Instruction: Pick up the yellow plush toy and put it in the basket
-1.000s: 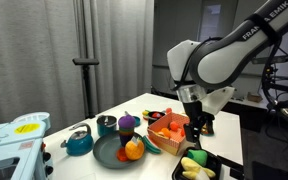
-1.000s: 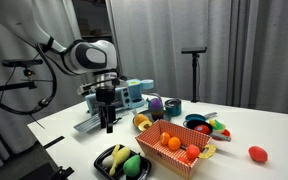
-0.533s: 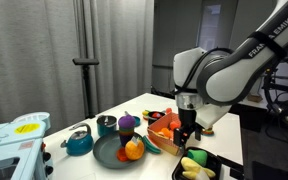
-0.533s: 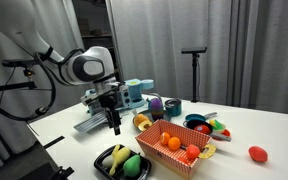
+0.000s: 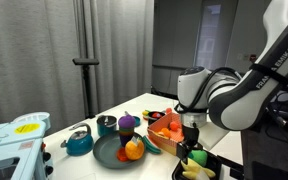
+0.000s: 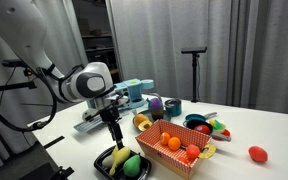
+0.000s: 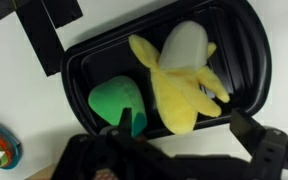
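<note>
Where your gripper [image 7: 184,130] hangs low over the black tray [image 7: 94,55], the scene reads so:

Pincer: your fingers stand wide apart and grip nothing. In the wrist view they come in from the bottom edge. One fingertip [image 7: 130,122] shows dark over the edge of the round green item [image 7: 112,100], and the other sits on the far side of the toy.

Contact: you cannot tell whether either finger touches anything in the tray.

Yellow plush toy [image 7: 184,85]: it lies in the black tray, not in the basket. Its pale end points to the tray's far rim and its yellow lobes spread toward your wrist. In the wrist view its near end falls between your two fingers.

Round green item: it shares the tray with the toy and lies just beside it.

Basket [image 6: 156,152]: the orange-red latticed basket stands on the white table [image 6: 264,130], near the tray. It holds orange fruits [image 6: 171,143].

Arm: in both exterior views your wrist points down at the tray, with the gripper just above what lies in it.

Other things: a dark green plate [image 5: 109,156] stands on the far side of the basket from the tray in an exterior view. A teal kettle [image 5: 79,143] stands just beside the plate.
</note>
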Tool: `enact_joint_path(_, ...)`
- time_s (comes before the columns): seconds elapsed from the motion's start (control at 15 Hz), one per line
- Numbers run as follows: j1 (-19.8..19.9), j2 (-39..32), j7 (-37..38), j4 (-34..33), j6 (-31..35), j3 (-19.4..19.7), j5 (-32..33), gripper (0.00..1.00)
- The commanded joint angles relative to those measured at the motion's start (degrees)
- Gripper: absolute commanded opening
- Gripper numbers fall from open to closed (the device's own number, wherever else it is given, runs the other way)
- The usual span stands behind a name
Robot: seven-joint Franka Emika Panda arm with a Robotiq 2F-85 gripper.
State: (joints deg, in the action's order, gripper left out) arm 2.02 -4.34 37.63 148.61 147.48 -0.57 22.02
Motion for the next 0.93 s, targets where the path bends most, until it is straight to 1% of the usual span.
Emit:
enact_joint_path(0.0, -1.6, -3.4, 7.3, 1.0, 5.6, 3.3, 8.0, 1.00)
enact_joint_path(0.2, -3.1, -6.7, 12.6, 0.8, 9.3, 5.8, 12.7, 1.00)
enact_joint_path(0.4, -5.1, -9.2, 16.5, 0.6, 11.7, 8.1, 15.0, 1.00)
enact_joint_path(0.47, -4.1, -10.3, 18.3, 0.3, 12.4, 7.3, 16.3, 1.00)
enact_joint_path(0.53, -4.4, -11.1, 19.4, 0.2, 12.9, 7.7, 16.7, 1.00)
enact_joint_path(0.6, -4.5, -11.7, 20.6, 0.2, 13.3, 7.9, 17.5, 0.75)
enact_joint_path(0.67, -4.4, -12.0, 20.9, 0.2, 13.2, 7.7, 17.6, 0.72)
enact_joint_path(0.73, -4.3, -12.1, 21.3, 0.3, 13.2, 7.6, 17.8, 0.66)
enact_joint_path(0.87, -3.7, -11.7, 21.0, 0.6, 12.9, 7.1, 16.7, 0.49)
